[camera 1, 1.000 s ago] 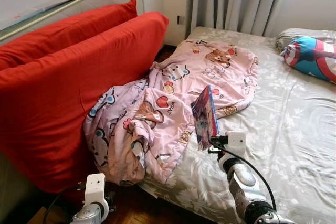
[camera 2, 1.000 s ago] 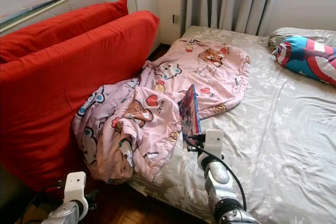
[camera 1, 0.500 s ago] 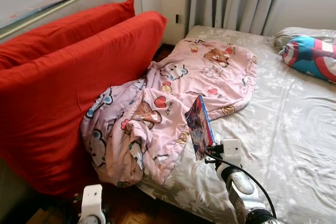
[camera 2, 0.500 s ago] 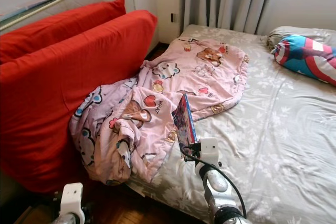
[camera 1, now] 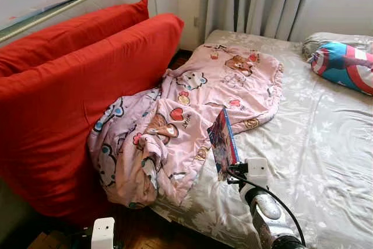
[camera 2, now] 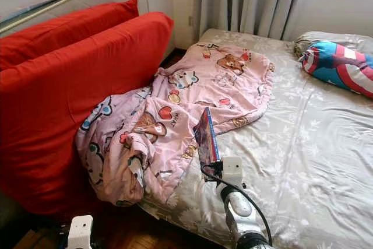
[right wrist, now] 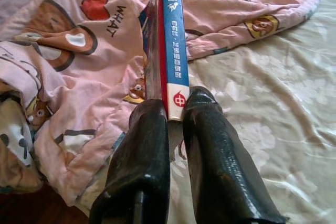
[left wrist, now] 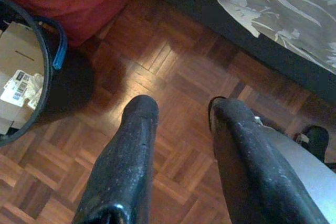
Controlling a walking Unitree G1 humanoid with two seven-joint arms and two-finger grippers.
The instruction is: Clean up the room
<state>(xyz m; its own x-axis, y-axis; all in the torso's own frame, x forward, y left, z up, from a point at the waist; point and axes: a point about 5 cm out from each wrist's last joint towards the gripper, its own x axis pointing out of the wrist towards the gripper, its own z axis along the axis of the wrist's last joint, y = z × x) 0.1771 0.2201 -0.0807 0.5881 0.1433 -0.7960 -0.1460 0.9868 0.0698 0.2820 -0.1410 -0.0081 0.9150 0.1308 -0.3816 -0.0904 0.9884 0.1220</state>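
A thin picture book [camera 1: 224, 143] is clamped by its lower end between the two black fingers of the right gripper [right wrist: 175, 109], held on edge above the near side of the bed [camera 1: 326, 144], beside a crumpled pink cartoon blanket [camera 1: 192, 115]. Its blue spine faces the wrist camera, and its long axis runs up and away from the gripper. With so small a bite, the book could be levered loose or twisted if swung quickly. The left gripper [left wrist: 178, 124] hangs unclenched and empty over parquet flooring [left wrist: 168, 72], near a dark bin [left wrist: 31, 72]
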